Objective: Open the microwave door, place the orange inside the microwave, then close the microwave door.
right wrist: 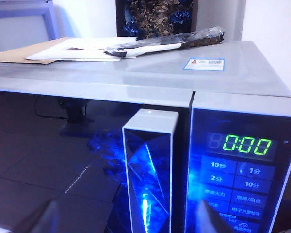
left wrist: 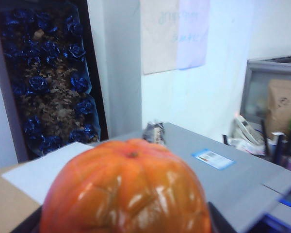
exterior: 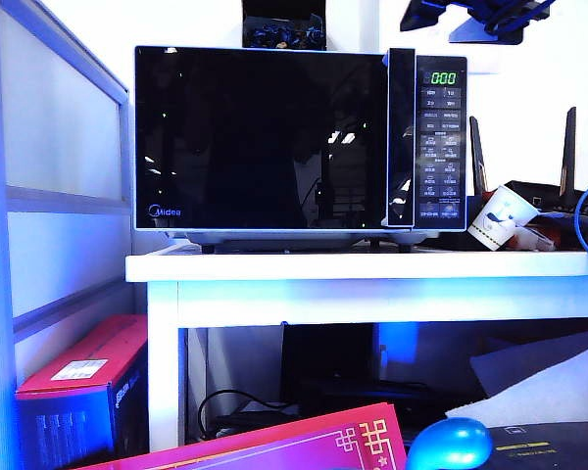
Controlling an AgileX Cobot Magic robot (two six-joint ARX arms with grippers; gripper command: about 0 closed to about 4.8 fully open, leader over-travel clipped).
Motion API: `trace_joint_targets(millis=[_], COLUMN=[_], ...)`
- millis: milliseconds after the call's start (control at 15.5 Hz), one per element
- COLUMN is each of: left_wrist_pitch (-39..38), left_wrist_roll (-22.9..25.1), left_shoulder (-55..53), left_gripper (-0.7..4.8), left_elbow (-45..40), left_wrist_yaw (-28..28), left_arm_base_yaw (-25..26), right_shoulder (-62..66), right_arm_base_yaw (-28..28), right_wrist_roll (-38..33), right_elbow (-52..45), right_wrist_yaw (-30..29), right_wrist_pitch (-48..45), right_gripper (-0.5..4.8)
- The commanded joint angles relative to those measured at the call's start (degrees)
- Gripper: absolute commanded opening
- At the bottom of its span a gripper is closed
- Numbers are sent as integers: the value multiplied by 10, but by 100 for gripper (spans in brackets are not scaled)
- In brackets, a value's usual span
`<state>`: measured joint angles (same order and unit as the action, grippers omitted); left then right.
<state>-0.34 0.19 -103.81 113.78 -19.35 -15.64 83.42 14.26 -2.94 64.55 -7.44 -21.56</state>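
- The microwave (exterior: 299, 142) stands on a white bench (exterior: 372, 269), its display showing green digits.
- The microwave door (exterior: 260, 137) is shut, flush with the front; its tall handle strip (right wrist: 150, 170) sits just beside the keypad (right wrist: 240, 189).
- The left end effector (left wrist: 126, 228) is almost hidden behind the orange (left wrist: 126, 189); dark finger parts flank the fruit on both sides, so it appears clamped on the orange, jaws set wide around it.
- The orange is up above the grey microwave top in the left wrist view, with a blue-flower panel (left wrist: 48, 77) behind.
- The right end effector (right wrist: 126, 221) hangs close in front of the handle strip, fingers (right wrist: 41, 218) spread, blurred at the frame edge, gripping nothing.
- A paper cup (exterior: 500, 217) lies tipped on the bench to the right of the microwave.
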Motion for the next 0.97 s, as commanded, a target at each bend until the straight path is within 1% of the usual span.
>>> trace_joint_targets(millis=[65,194,258,323,387,452,581,710,775,968], left_wrist_pitch=[-61,-72,-75,-79,-79,-82,-86,-89,-89,-90], left_wrist_roll=[-2,-2,-2,-2,-2,-2,-2,-2,-2,-2], left_shoulder=[43,70,81,88,92,94,94,94,95,101], left_gripper=[183,183,183,183,183,183,183,183,183,183], left_elbow=[3,3,3,3,3,3,3,3,3,3], left_wrist_yaw=[-43,-55,-56,-56,-56,-56,-56,-56,-64,-71], left_arm_base_yaw=[0,0,0,0,0,0,0,0,0,0], right_shoulder=[16,41,56,68,78,89,116,146,158,185], right_arm_base_yaw=[1,1,4,16,28,48,76,80,80,76], right_wrist_roll=[-1,-1,-4,-4,-3,3,22,22,22,22], right_elbow=[4,4,4,4,4,4,4,4,4,4], right_wrist_yaw=[3,3,17,59,86,113,206,233,251,253], right_wrist_pitch=[-15,-37,-48,-56,-70,-89,-137,-177,-182,-222], right_gripper=[365,365,365,369,380,380,379,379,379,379])
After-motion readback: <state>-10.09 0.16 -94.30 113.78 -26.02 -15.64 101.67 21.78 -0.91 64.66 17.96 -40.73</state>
